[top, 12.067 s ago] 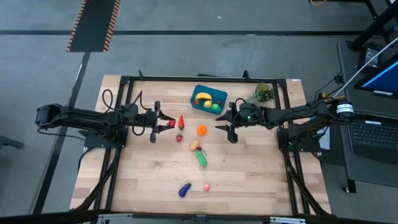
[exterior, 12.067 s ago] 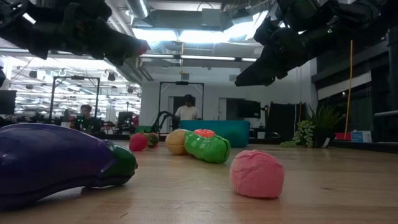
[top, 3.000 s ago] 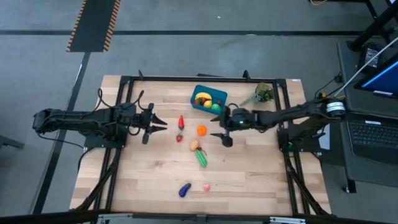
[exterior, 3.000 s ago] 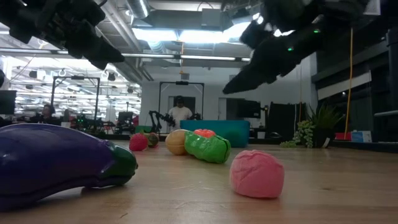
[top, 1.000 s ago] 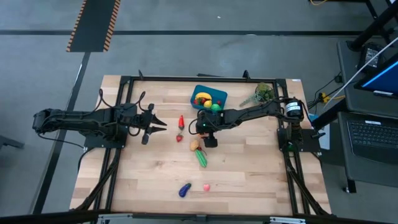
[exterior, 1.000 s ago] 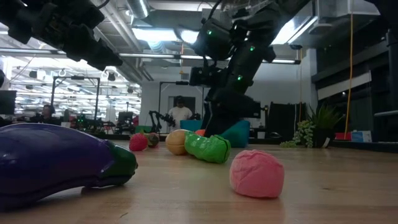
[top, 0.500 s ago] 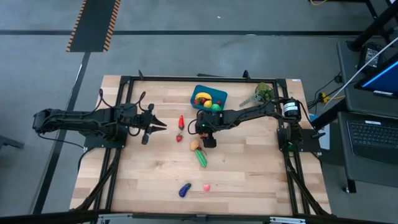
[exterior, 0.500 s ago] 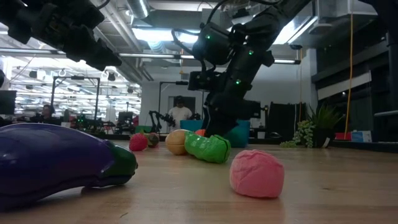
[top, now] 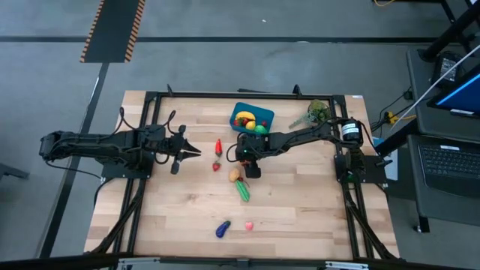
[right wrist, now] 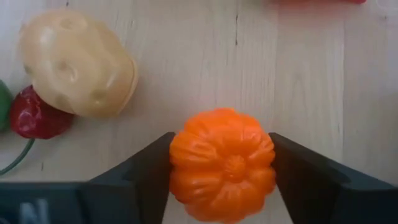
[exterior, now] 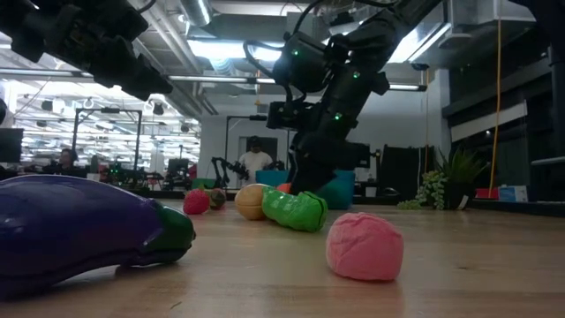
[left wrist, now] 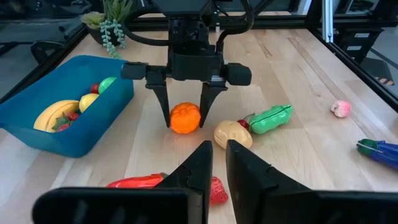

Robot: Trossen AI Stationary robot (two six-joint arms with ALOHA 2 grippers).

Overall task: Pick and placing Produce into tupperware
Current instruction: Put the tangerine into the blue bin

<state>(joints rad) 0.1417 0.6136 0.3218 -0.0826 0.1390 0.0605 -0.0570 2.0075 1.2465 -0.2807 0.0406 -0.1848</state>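
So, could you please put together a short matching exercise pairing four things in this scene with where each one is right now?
Things:
1. orange pumpkin
2. banana
3. purple eggplant
4. pink piece

Places:
A. inside the blue tub
B. between the right gripper's fingers, on the table
C. near the table's front edge, beside the eggplant
D. closest to the low camera

Pairs: 1-B, 2-A, 3-D, 4-C

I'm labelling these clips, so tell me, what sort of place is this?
Probably a robotics lab in an open office: a framed wooden table carrying toy produce, a laptop on a side desk, and a person among workstations behind.
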